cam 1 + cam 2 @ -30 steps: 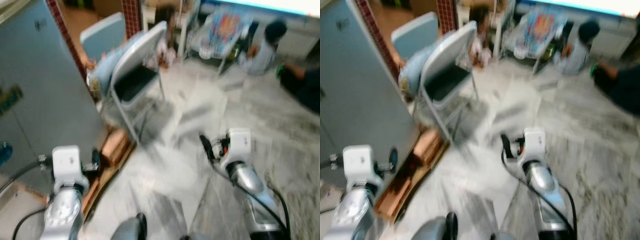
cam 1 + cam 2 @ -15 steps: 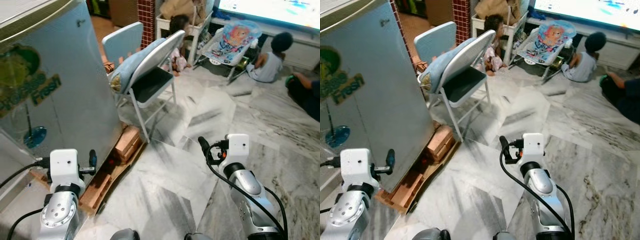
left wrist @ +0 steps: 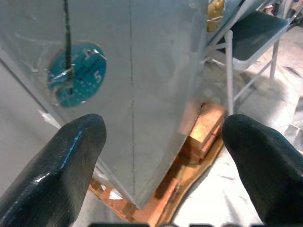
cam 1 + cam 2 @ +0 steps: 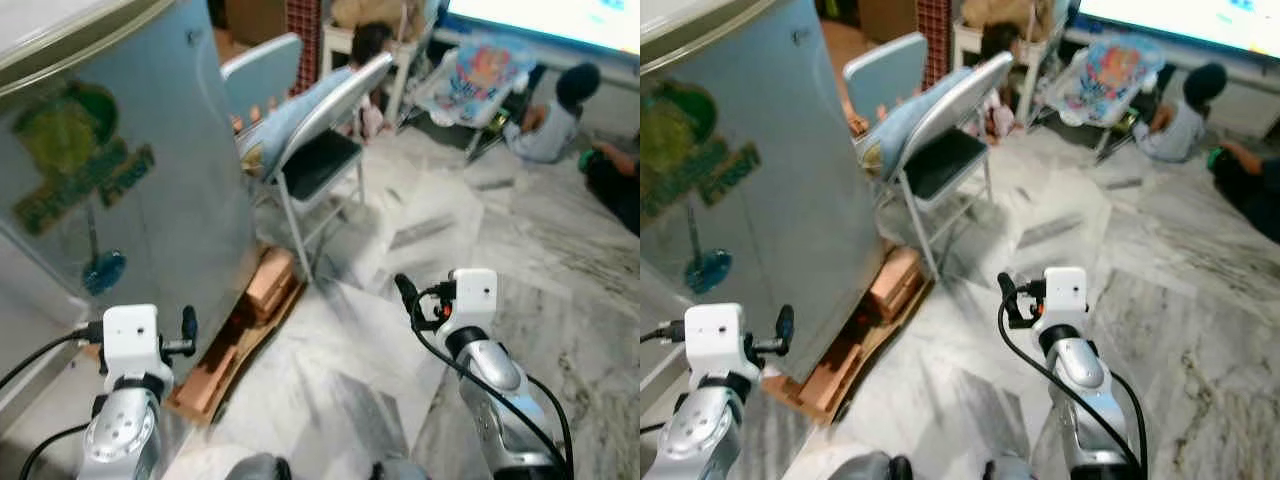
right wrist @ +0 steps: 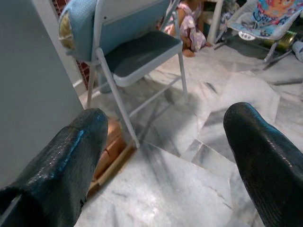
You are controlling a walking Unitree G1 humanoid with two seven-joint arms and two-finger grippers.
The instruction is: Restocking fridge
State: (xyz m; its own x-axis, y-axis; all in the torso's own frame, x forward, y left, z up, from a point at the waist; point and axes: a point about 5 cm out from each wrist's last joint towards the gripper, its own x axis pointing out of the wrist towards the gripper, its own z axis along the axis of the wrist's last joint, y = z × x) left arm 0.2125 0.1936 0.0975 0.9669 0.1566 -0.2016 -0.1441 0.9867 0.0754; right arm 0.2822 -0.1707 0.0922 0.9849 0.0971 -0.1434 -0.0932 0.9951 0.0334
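Note:
A tall pale blue fridge (image 4: 130,200) with its door closed stands at the left, carrying a green sticker and a round blue sticker (image 3: 78,73). Its base rests on wooden blocks (image 4: 265,285). My left gripper (image 3: 163,137) is held low in front of the fridge's lower corner, open, with nothing between its fingers (image 4: 187,325). My right gripper (image 5: 165,137) is open and empty too, raised over the marble floor (image 4: 360,340) to the right of the fridge, pointing toward the chair.
A grey folding chair (image 4: 320,150) with a blue cushion stands close beside the fridge. Beyond it are a baby bouncer (image 4: 480,70), a small child (image 4: 370,50), a seated child (image 4: 560,110) and a person's leg (image 4: 615,180) on the floor.
The whole view has swung a little, so the fridge and chair sit further right and the fridge looks larger. Both arms keep the same pose, grippers still open.

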